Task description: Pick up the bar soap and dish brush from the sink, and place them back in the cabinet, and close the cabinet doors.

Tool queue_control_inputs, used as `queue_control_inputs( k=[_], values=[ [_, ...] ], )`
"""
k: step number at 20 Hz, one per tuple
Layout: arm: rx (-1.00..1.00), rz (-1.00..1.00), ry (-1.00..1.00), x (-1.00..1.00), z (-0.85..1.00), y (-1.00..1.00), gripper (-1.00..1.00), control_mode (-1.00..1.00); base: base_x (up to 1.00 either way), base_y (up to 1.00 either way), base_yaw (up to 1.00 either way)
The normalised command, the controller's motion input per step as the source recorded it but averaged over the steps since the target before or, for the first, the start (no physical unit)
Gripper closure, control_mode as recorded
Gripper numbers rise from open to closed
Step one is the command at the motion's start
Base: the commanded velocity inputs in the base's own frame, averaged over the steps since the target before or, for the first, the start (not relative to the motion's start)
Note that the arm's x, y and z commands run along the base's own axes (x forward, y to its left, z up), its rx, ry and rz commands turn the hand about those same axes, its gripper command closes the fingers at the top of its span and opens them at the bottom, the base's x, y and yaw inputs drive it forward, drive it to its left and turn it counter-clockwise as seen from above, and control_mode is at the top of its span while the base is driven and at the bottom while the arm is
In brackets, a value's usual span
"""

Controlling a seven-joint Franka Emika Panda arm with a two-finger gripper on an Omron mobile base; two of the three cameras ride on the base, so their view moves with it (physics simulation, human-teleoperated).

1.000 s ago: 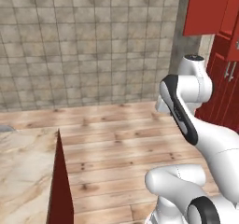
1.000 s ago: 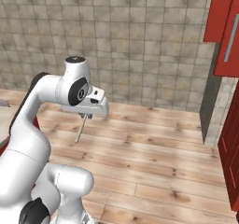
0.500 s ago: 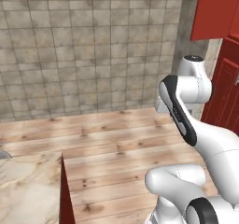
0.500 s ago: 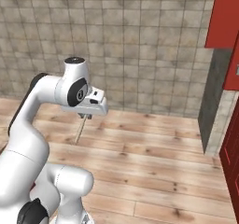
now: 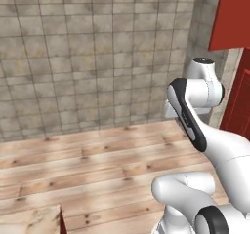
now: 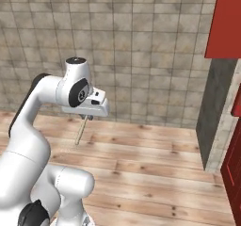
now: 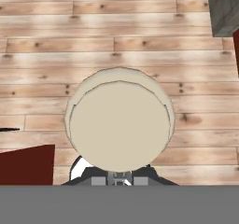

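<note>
Left base view: We record the white arm rising at the lower right. It stands before a tiled wall (image 5: 97, 57) and a plank floor (image 5: 97, 165). A corner of the table (image 5: 29, 222), pale on top with a red side, sits at the bottom left edge. The arm's own links hide the jaws here.

Right base view: The gripper (image 6: 86, 117) is plain here, level with the arm's upper joint and pointing down. A thin pale stick, the handle of the dish brush (image 6: 81, 132), hangs from it over the floor at a slight slant.

Hand view: We look straight down the brush. Its round cream end (image 7: 119, 125) covers the middle of the picture, well above the planks. A grey tiled pillar (image 7: 226, 8) cuts the top right corner.

Cabinet: The red cabinet (image 6: 228, 18) occupies the upper right of both base views, and a red door panel (image 6: 233, 173) stands at the lower right. The pillar lies between it and the wall, and the brush is well apart from it.

Change since earlier frames: The whole scene has shifted, so we put it down to the base driving. The table corner has slid to the picture's edge and the cabinet looms larger. The arm's pose and the hanging brush are as before.

Jaws: Closed narrow on the top of the brush handle, which touches nothing else.
</note>
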Motion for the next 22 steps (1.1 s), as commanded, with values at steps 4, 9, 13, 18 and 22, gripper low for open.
queue_control_inputs(
  k=[4,9,13,18,22],
  values=[
    [0.0,0.0,0.0,0.0,0.0,0.0,1.0,1.0,0.8,0.0,-0.07],
    [0.0,0.0,0.0,0.0,0.0,0.0,1.0,1.0,0.8,0.03,-0.07],
    [0.0,0.0,0.0,0.0,0.0,0.0,1.0,1.0,0.73,0.05,-0.08],
    [0.0,0.0,0.0,0.0,0.0,0.0,1.0,1.0,0.44,0.0,-0.26],
    [0.0,0.0,0.0,0.0,0.0,0.0,1.0,1.0,0.23,0.0,-0.41]
  ],
)
